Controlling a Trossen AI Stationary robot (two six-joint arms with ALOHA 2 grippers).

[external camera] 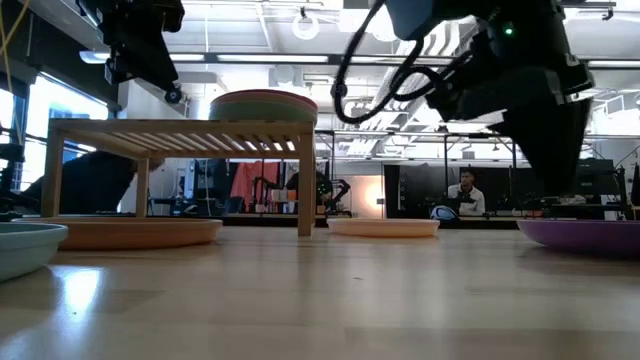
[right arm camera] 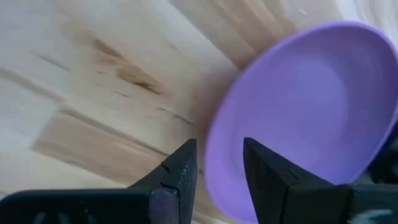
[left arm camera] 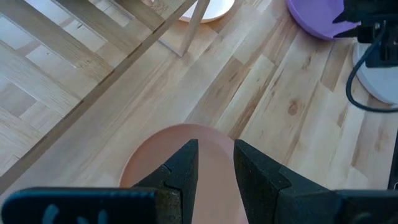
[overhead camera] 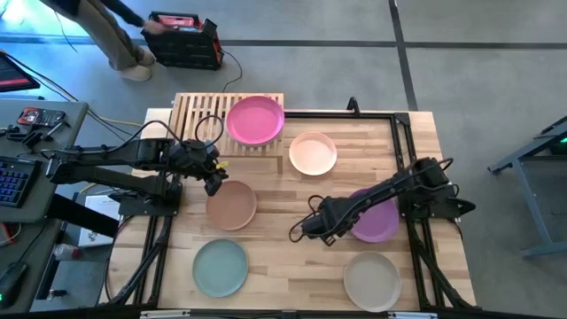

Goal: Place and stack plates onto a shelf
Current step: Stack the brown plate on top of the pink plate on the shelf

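Note:
The slatted wooden shelf (overhead camera: 199, 120) stands at the table's far left with a pink plate (overhead camera: 255, 120) on its right part. In the low view a greenish plate seems to lie under the pink one (external camera: 263, 105). My left gripper (left arm camera: 215, 168) hangs open above the brown plate (overhead camera: 231, 205), well clear of it. My right gripper (right arm camera: 216, 171) is open, pointing steeply down over the left rim of the purple plate (right arm camera: 311, 118), and stands above the plate (external camera: 585, 235). Peach (overhead camera: 313, 152), teal (overhead camera: 221, 268) and beige (overhead camera: 372, 281) plates lie flat on the table.
A black frame rail (overhead camera: 403, 142) runs along the table's far and right edges. A desk with a keyboard (overhead camera: 13, 182) stands to the left. A person and a black case (overhead camera: 186, 40) are on the floor beyond the table. Bare wood lies between the plates in the middle.

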